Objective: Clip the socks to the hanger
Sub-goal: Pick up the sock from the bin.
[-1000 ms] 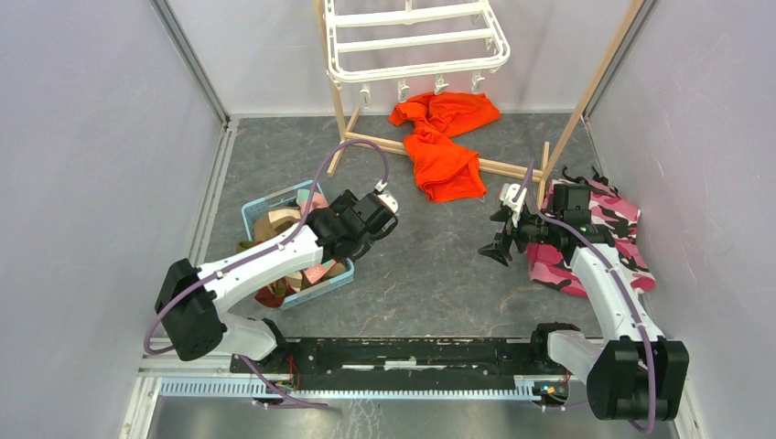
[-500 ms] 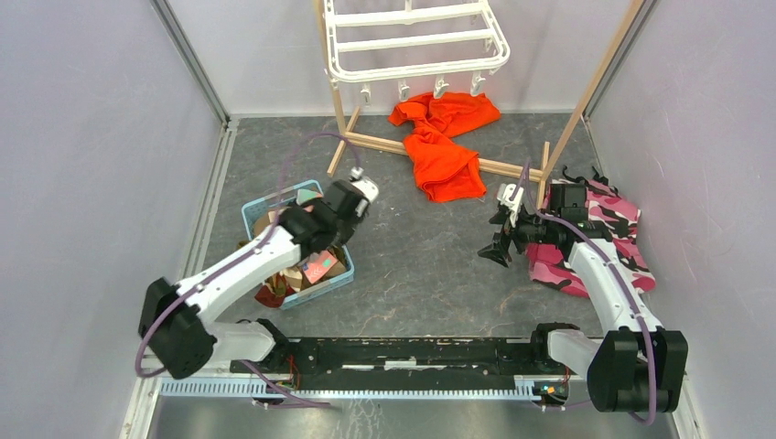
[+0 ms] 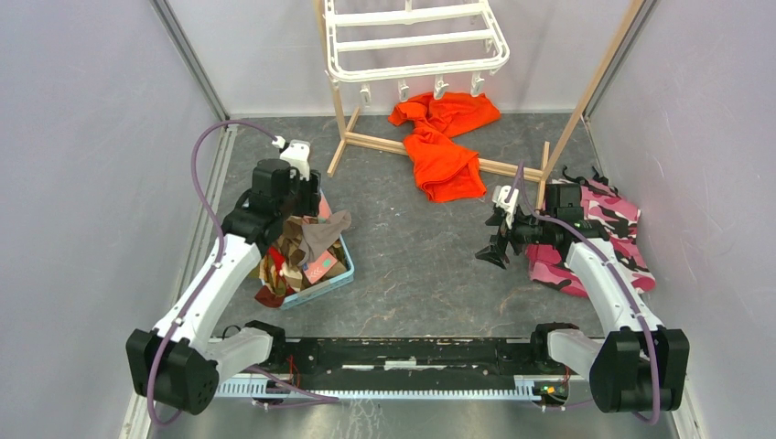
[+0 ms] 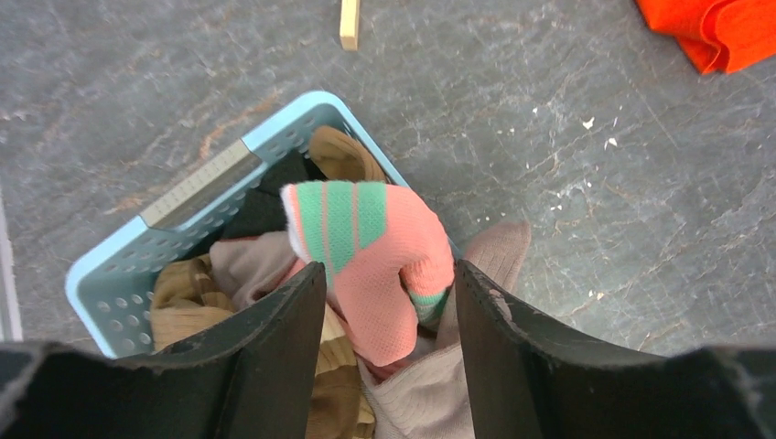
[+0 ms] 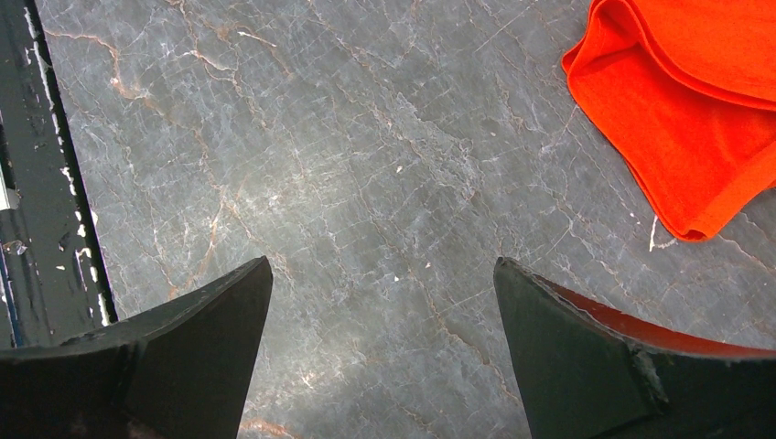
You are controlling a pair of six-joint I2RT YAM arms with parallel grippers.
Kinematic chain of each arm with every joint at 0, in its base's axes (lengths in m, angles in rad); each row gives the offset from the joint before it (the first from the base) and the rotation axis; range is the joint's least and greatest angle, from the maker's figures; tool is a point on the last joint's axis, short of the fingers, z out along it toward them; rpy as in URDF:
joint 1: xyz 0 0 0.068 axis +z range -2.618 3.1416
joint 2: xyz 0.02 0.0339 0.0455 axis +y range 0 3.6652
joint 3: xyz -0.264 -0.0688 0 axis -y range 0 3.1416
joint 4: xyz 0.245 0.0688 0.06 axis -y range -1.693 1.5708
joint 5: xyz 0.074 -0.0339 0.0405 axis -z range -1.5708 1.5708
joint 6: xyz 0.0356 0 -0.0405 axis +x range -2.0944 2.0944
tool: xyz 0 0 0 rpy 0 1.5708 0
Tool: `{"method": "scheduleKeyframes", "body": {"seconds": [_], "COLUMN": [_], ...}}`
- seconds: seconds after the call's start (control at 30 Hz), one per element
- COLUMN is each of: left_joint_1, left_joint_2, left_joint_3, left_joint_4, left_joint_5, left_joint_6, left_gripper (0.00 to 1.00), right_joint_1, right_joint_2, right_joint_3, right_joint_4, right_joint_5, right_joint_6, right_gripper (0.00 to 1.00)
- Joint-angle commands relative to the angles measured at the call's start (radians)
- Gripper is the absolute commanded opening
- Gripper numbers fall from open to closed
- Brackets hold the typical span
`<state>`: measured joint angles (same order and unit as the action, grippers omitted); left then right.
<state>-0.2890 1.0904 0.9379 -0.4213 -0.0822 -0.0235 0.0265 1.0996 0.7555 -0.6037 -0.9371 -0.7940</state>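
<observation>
Left hand point(image 4: 389, 274) is about half open, still closing on a pink sock with green stripes point(image 4: 380, 242), lying in the blue basket point(image 4: 119, 306) at the desk's left; a beige sock point(image 4: 490, 256) may get snagged along. Hanger point(image 3: 416, 41) sits at the far side, up and right of that hand, clips point(image 3: 403, 90) dangling along its near edge. Right hand point(image 5: 382, 274) wide open, empty, roughly as near the clips.
</observation>
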Motion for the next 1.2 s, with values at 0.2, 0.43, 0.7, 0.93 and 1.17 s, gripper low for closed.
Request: {"method": "scheduleKeyframes", "body": {"seconds": [0.2, 0.43, 0.7, 0.93, 1.17], "left_joint_1": [0.005, 0.006, 0.005, 0.006, 0.006], "left_joint_2": [0.057, 0.077, 0.011, -0.184, -0.255], "left_joint_3": [-0.001, 0.006, 0.010, 0.055, 0.075], "left_joint_4": [-0.003, -0.024, 0.001, 0.074, 0.105], "left_joint_5": [-0.013, -0.049, -0.099, -0.214, -0.284], "left_joint_6": [-0.043, -0.033, -0.030, -0.048, -0.049], "left_gripper": [0.50, 0.37, 0.02, 0.02, 0.02], "right_joint_1": [0.012, 0.014, 0.016, 0.019, 0.026], "right_joint_2": [0.000, 0.000, -0.002, -0.005, -0.012], "right_joint_3": [0.042, 0.043, 0.042, 0.043, 0.042], "right_joint_4": [0.000, 0.000, -0.002, -0.004, -0.010], "right_joint_5": [0.008, 0.009, 0.006, -0.006, -0.018], "right_joint_6": [-0.012, -0.013, -0.013, -0.014, -0.018], "right_gripper": [0.98, 0.98, 0.98, 0.98, 0.98]}}
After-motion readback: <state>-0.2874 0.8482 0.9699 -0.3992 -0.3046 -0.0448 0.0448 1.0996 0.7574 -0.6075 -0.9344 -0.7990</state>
